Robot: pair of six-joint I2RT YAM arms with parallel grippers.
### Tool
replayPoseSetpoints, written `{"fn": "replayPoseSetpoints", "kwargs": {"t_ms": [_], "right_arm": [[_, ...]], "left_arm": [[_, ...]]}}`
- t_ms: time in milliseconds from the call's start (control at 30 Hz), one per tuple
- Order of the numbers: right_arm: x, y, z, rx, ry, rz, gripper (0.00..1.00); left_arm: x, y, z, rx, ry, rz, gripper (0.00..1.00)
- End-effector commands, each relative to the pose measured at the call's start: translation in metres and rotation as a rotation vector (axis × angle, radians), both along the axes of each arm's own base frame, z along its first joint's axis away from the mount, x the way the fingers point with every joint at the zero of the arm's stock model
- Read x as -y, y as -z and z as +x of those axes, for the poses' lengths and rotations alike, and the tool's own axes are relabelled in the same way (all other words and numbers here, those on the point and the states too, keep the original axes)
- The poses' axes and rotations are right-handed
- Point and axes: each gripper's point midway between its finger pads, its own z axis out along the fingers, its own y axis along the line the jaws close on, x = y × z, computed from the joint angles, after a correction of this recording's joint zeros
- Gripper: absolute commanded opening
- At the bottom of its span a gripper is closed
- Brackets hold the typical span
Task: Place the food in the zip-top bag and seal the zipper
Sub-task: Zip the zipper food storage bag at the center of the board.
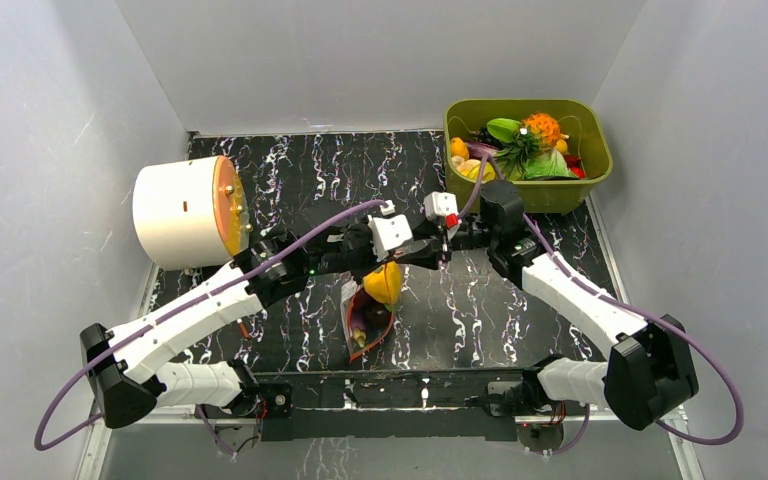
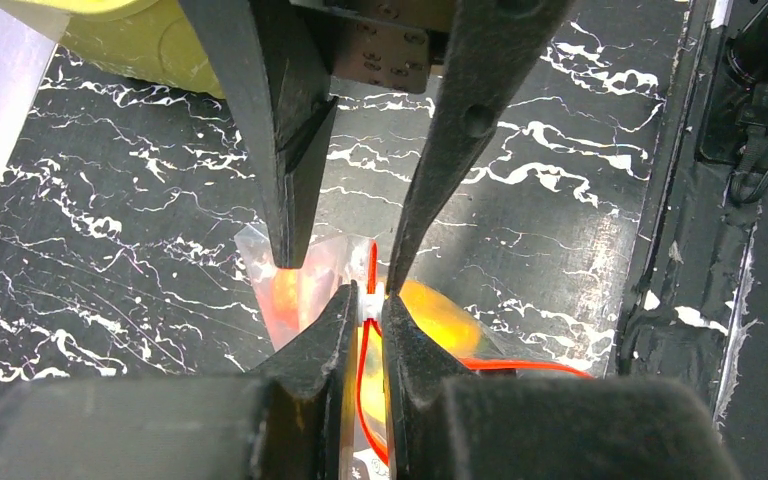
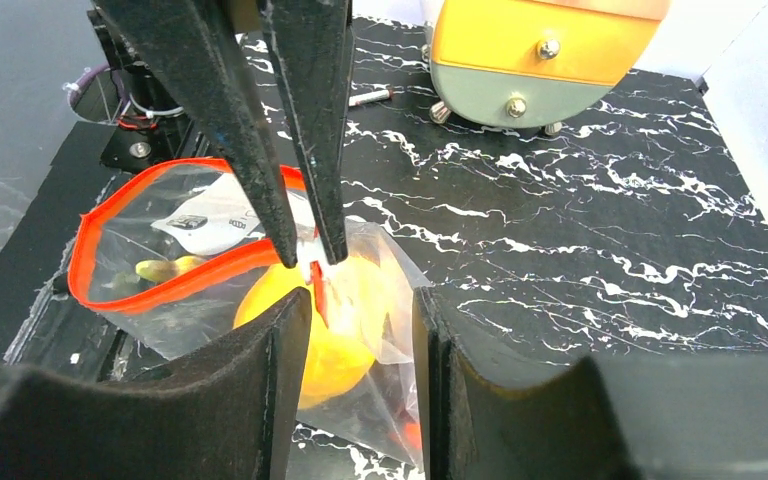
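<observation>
The clear zip-top bag hangs above the black marbled table between the two arms. A yellow pepper is inside it, and an orange-red piece shows at its bottom. The orange-red zipper curves in an open loop on the bag's left side. My left gripper is shut on the zipper's white slider at the mouth's end. Facing it, my right gripper stands open, one finger on each side of the bag's corner just below the slider. More food fills the green bin.
The olive-green bin stands at the back right corner. A white drum with an orange face stands at the left. A white label and a small yellow-green piece lie inside the bag. Grey walls enclose the table.
</observation>
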Motion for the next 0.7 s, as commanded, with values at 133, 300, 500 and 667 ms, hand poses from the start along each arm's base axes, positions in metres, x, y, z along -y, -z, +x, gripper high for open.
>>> {"fn": "replayPoseSetpoints", "kwargs": {"t_ms": [133,300,500,667], "right_arm": [[-0.020,-0.013,0.006,0.097,-0.020,0.009,0.11],[-0.016,-0.034,0.019,0.104,0.101,0.065,0.00],[-0.011,-0.056,0.010,0.105,0.093,0.144,0.00],[-0.009,-0.062,0.006,0.115,0.090,0.159,0.00]], "left_arm": [[0.002,-0.014,-0.005,-0.003,0.011,-0.037,0.00],[-0.013,-0.006,0.000,-0.007,-0.051,0.018,0.00],[-0.036,0.003,0.003,-0.045,-0.126,0.021,0.00],[-0.042,0.013,0.003,-0.091,-0.126,0.050,0.00]]}}
